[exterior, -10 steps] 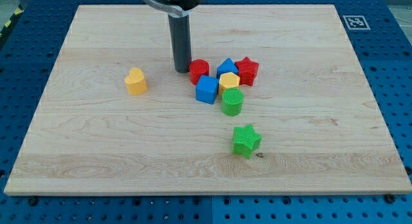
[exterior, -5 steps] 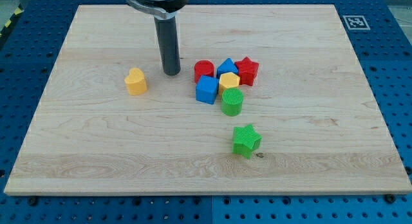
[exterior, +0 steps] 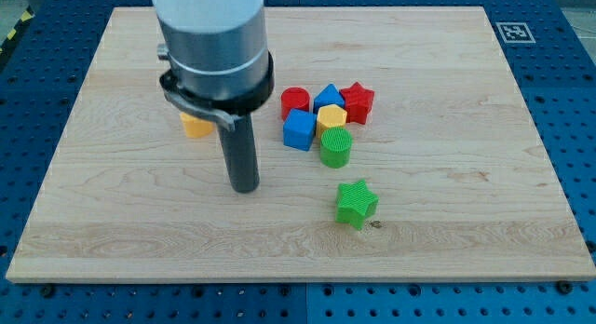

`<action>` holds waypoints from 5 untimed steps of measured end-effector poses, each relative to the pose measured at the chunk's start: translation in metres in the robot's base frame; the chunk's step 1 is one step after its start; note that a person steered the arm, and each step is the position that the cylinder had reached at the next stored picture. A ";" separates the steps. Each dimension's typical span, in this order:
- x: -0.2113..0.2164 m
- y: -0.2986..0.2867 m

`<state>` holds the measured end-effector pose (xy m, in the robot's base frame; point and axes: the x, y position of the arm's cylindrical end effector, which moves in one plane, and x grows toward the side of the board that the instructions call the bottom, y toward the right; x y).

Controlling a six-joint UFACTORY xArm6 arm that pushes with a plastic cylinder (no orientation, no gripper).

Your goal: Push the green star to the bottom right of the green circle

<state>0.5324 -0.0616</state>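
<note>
The green star (exterior: 356,203) lies on the wooden board (exterior: 466,175), low and right of the middle. The green circle (exterior: 335,148) stands just above it and slightly to the view's left, at the bottom of a block cluster. The star sits below the circle, a little to its right, with a gap between them. My tip (exterior: 244,187) rests on the board to the view's left of the star, well apart from it and lower-left of the circle. It touches no block.
The cluster above the green circle holds a blue cube (exterior: 298,129), a yellow hexagon (exterior: 331,117), a red cylinder (exterior: 295,101), a blue triangular block (exterior: 328,96) and a red star (exterior: 358,101). A yellow heart (exterior: 195,126) is partly hidden behind the arm.
My tip has moved from beside the red cylinder, first left, then down the view to a spot left of the green star. The arm now covers the upper part of the yellow heart. The red cylinder has moved slightly to the right; no other block has moved.
</note>
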 end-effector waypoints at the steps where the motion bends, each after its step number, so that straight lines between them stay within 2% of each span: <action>1: 0.035 0.018; 3: 0.050 0.116; 4: 0.046 0.148; 5: 0.046 0.150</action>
<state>0.5787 0.0881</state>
